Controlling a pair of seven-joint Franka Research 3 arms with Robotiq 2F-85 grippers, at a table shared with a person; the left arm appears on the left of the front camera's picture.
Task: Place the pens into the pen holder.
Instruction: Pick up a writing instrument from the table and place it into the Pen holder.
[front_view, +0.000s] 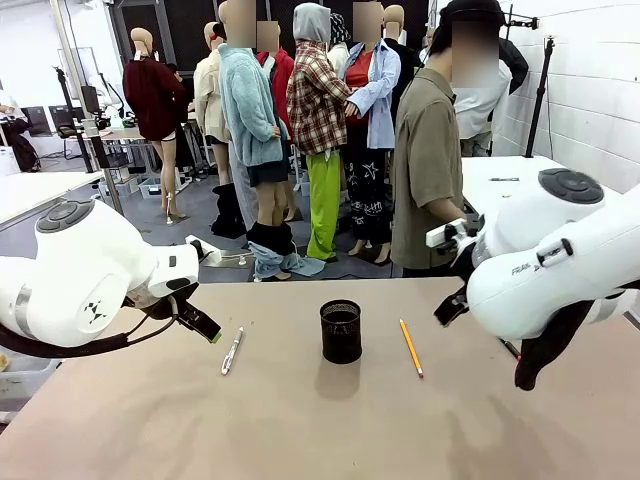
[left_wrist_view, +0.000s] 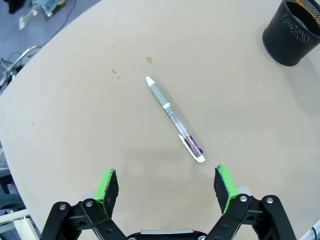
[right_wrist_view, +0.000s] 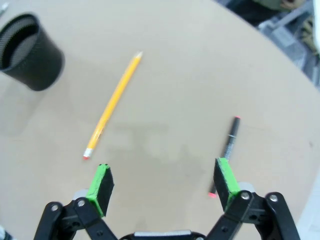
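A small black wire-mesh cylindrical pen holder (front_view: 341, 331) is seen standing upright near the middle of the beige tabletop (front_view: 300, 430), its solid rim turned upward. A silver-white click pen (front_view: 232, 350) with a grey grip is laid flat to its left, and a yellow pencil (front_view: 411, 347) with a reddish eraser end is laid flat to its right, both well apart from the pen holder. Bare surface is left around each item. In the right wrist view a slim dark pen (right_wrist_view: 226, 155) with red ends is shown to the right of the pencil, nearer the tabletop's rounded edge and just beside one green pad of the right hand (right_wrist_view: 162, 182). In the left wrist view the click pen is seen ahead of the left hand (left_wrist_view: 166, 184), between its fingers' lines. Both hands are spread wide, with nothing gripped.
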